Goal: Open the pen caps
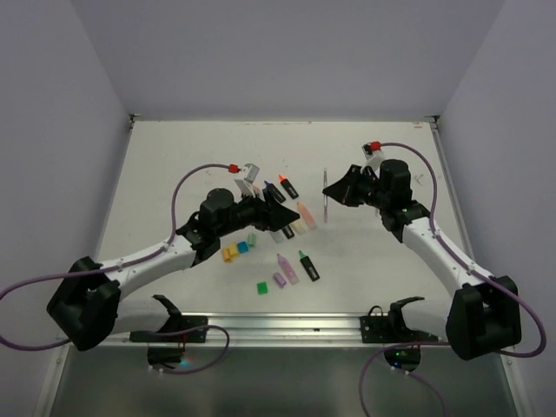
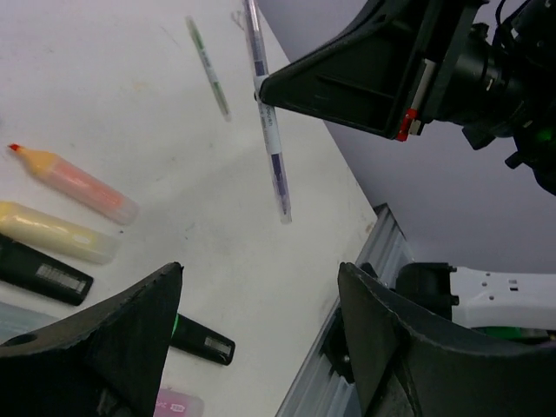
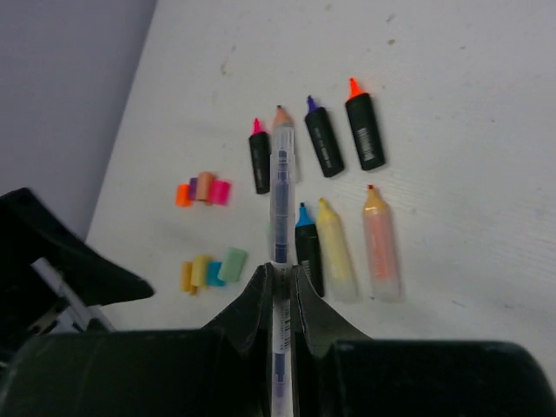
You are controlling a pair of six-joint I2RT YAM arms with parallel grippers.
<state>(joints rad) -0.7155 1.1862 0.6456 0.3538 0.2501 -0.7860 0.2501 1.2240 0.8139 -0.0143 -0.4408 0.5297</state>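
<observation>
Top view, right hand [image 1: 333, 192]: fingers together, clamped on a thin pen [image 1: 324, 198] held above the table [image 1: 174, 156].
Top view, left hand [image 1: 274, 207]: fingers apart, holding nothing, near the pen, over the uncapped highlighters [image 1: 295, 217].
Top view, pen caps [image 1: 234, 250]: loose on the table behind the left hand, toward the bases.
Left wrist view, left hand [image 2: 261, 287]: gap wide. The thin pen [image 2: 274, 165] hangs ahead of it, gripped near its middle by the right hand [image 2: 287, 82].
Right wrist view, right hand [image 3: 280, 278]: clamped mid-barrel on the thin pen [image 3: 281, 200].
Right wrist view, pen caps [image 3: 201, 189]: two loose clusters left of the fingers.
Step, judged: pulling the thin pen's cap, if fitted.
Procedure: centre the left fingers on the free end, close squarely, pull along the pen axis, keep the right clamp firm.
</observation>
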